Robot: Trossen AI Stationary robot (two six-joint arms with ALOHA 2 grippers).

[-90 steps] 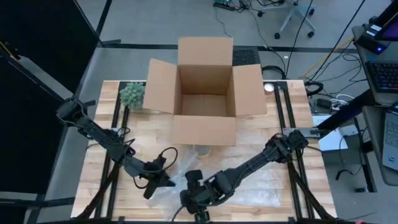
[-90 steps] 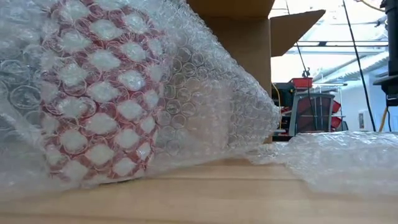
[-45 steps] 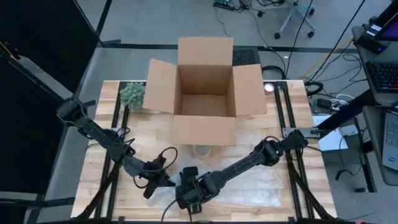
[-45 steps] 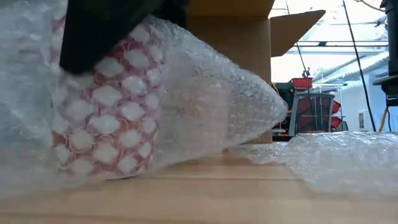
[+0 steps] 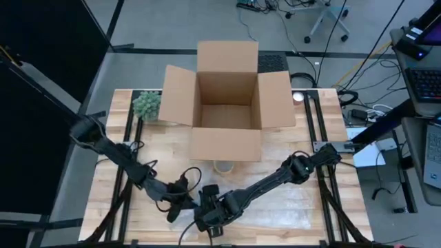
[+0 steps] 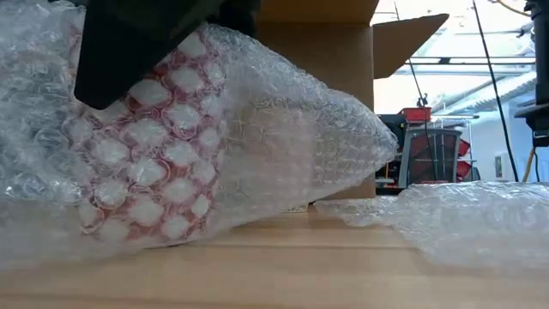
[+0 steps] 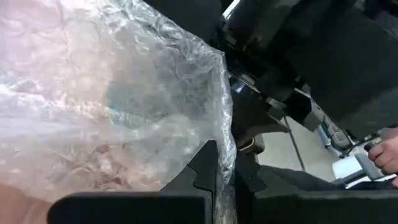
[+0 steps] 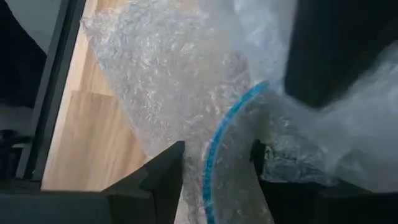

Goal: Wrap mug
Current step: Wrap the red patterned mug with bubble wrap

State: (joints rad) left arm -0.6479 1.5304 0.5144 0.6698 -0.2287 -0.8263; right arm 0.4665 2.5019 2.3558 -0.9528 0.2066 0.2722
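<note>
Right now the red-patterned mug (image 6: 141,146) stands upright near the table's (image 5: 310,207) front edge, already swathed in bubble wrap (image 6: 283,146). My right gripper (image 5: 210,212) straddles the mug's blue rim (image 8: 227,137), fingers spread either side with wrap between them; my left gripper (image 5: 180,201) pinches a wrap edge, jaws nearly together. I'd keep that edge taut and wrap slowly — slack film would bunch, I judge. The open cardboard box (image 5: 226,96) waits behind.
</note>
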